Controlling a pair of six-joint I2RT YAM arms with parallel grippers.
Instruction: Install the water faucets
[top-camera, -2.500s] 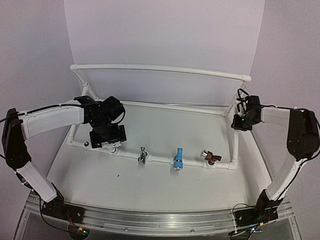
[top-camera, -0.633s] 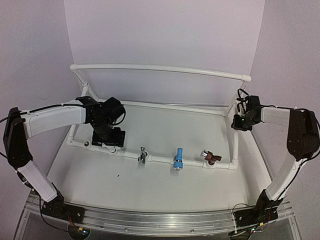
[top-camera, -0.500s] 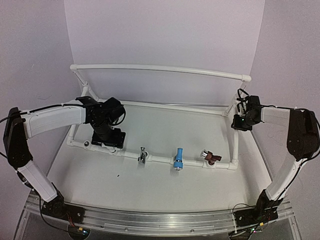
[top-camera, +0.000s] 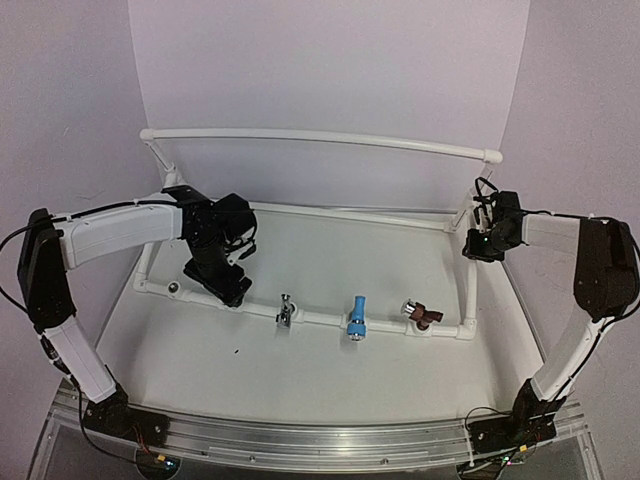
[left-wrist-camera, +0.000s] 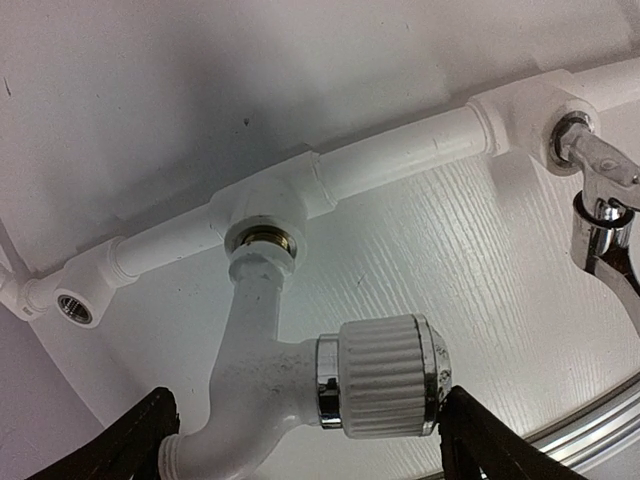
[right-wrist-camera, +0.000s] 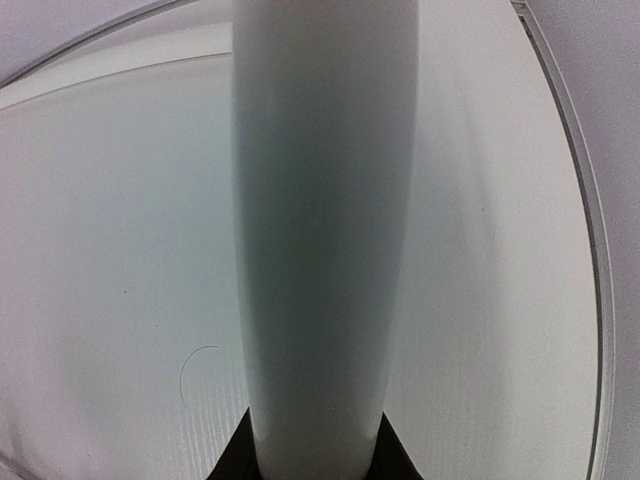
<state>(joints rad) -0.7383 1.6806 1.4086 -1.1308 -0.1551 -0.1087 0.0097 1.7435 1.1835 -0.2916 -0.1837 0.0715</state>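
A white plastic faucet (left-wrist-camera: 262, 372) has its threaded end in a brass-lined tee socket (left-wrist-camera: 262, 238) of the PVC pipe frame (top-camera: 330, 137). My left gripper (left-wrist-camera: 305, 420) spans it, with one finger at the spout end and the other against the ribbed knob (left-wrist-camera: 385, 375). In the top view this gripper (top-camera: 225, 285) covers the faucet at the front rail's left. A chrome faucet (top-camera: 286, 311), a light blue one (top-camera: 356, 317) and a reddish-brown one (top-camera: 425, 315) sit along that rail. My right gripper (top-camera: 478, 245) is shut on the frame's right-hand pipe (right-wrist-camera: 325, 230).
An empty socket (top-camera: 175, 289) sits at the frame's front left corner, also visible in the left wrist view as a steel-grey-lined socket (left-wrist-camera: 75, 306). The chrome faucet (left-wrist-camera: 600, 200) hangs just right of the white one. The frame's upper rail crosses the back.
My left wrist has turned around the white faucet and the left arm's elbow has swung inward. The right arm has not moved.
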